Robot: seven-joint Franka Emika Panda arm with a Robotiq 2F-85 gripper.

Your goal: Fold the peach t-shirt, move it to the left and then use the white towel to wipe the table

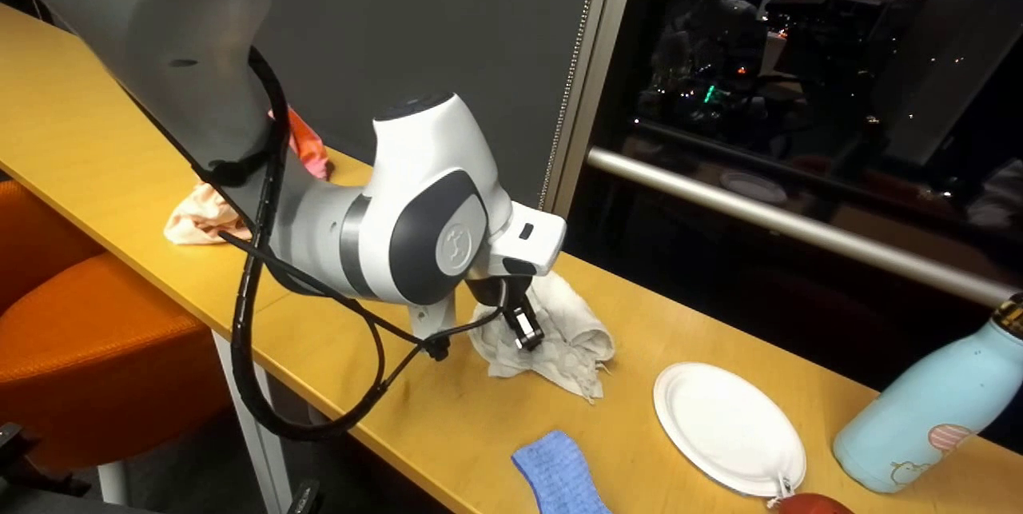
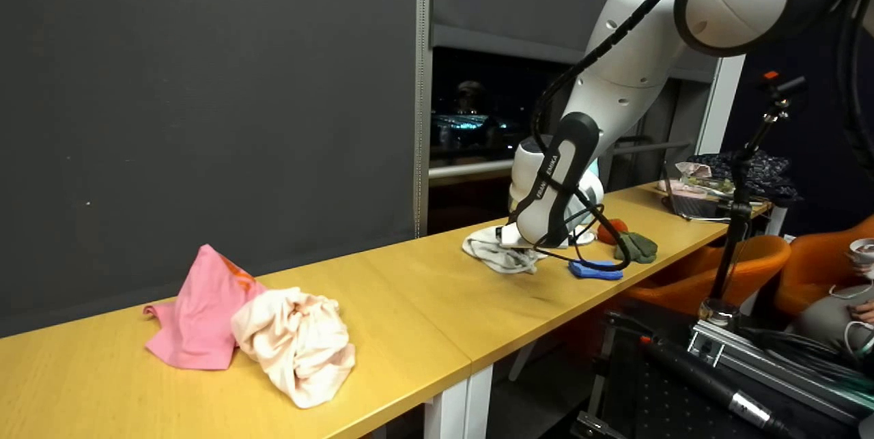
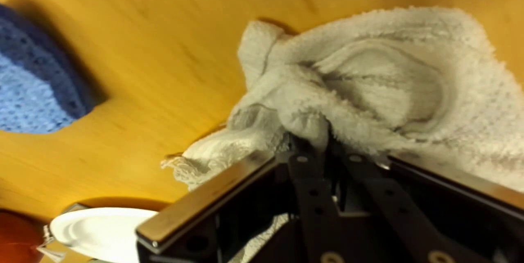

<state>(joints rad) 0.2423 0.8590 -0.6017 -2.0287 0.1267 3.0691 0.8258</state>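
Clamping a bunched fold of the off-white, slightly greyish terry-cloth towel [image 3: 389, 103] in the end effector [image 3: 316, 142]. Seeing the rest lying rumpled beneath and around the end effector on the smooth yellow-tan wooden bench [image 2: 478, 309], showing a frayed corner just beside the pinch. Finding the pale peach cloth t-shirt [image 2: 297, 347] lying in a loose, crumpled bundle just beside a bright pink cloth [image 2: 205, 323], well apart from the end effector and on its opposite side from the round white plate [image 1: 729, 430]. Judging the t-shirt as set aside though hardly folded neatly, and so taking the wiping as the step in hand, probably only beginning.

For a good wipe, probably needing to be pressing down gently, flattening the loose cloth below the end effector rather than dragging one lump, and avoiding scraping hard parts across the wood. Best favouring long, level, overlapping strokes, trailing the broad free part of the towel behind the end effector. Needing to be watching for slipping, gripping only a small fold. Also needing to be steering wide of the blue, porous-looking cloth [image 3: 37, 87] and the plate, lying near the end effector on the side away from the t-shirt; possibly risking catching the plate's rim with a loose corner and pushing it along.
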